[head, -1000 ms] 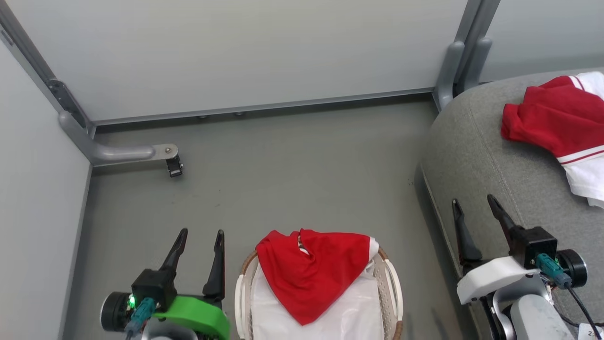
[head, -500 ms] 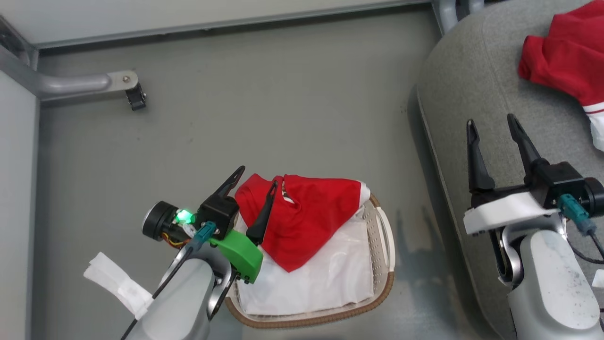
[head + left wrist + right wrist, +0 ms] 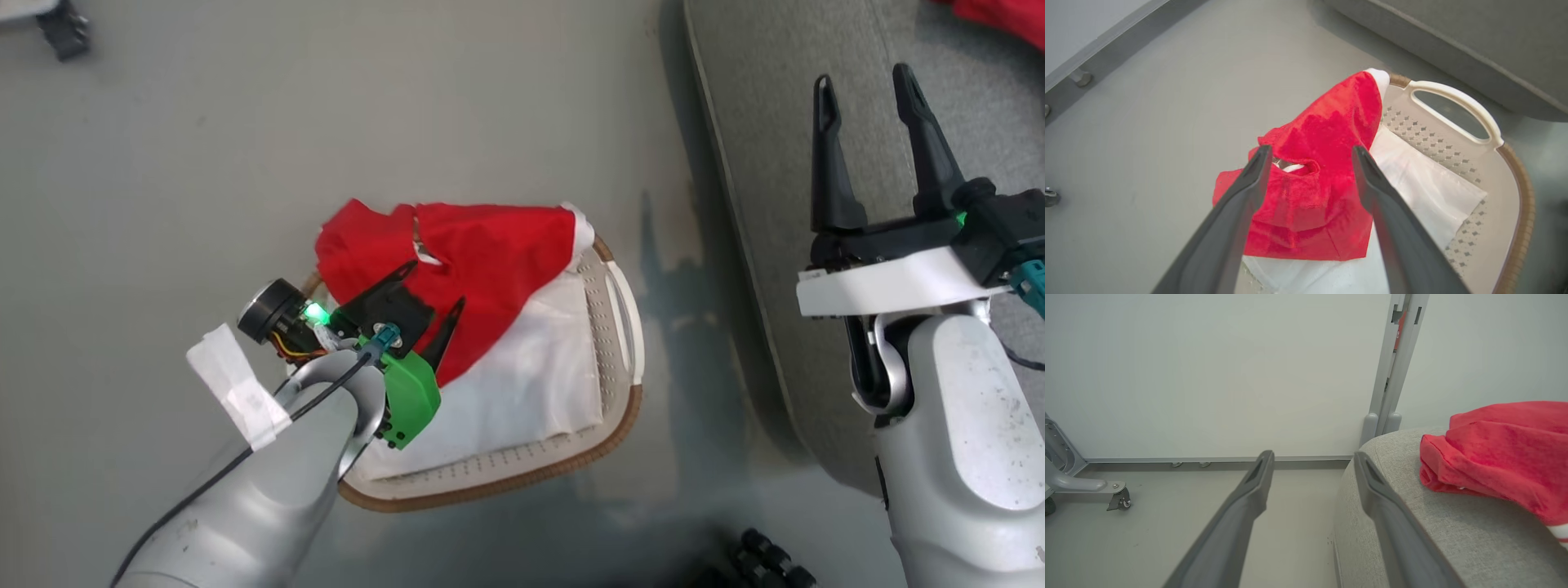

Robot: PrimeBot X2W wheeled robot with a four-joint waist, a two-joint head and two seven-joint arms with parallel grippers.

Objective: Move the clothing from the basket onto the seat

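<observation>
The soft red fabric garment (image 3: pixel 1323 179) lies in the oval white plastic basket (image 3: pixel 620 327), directly under the wide-open left gripper (image 3: pixel 437 284), and is not yet grasped. Another red garment (image 3: pixel 1494 449) already lies on the grey woven seat (image 3: pixel 1474 539), beyond the open, empty right gripper (image 3: pixel 864 77).

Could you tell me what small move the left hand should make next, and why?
Probably lower the left hand a little and close on the red garment: its open fingers straddle the bunched fabric draped over the basket rim, not yet gripping.
</observation>
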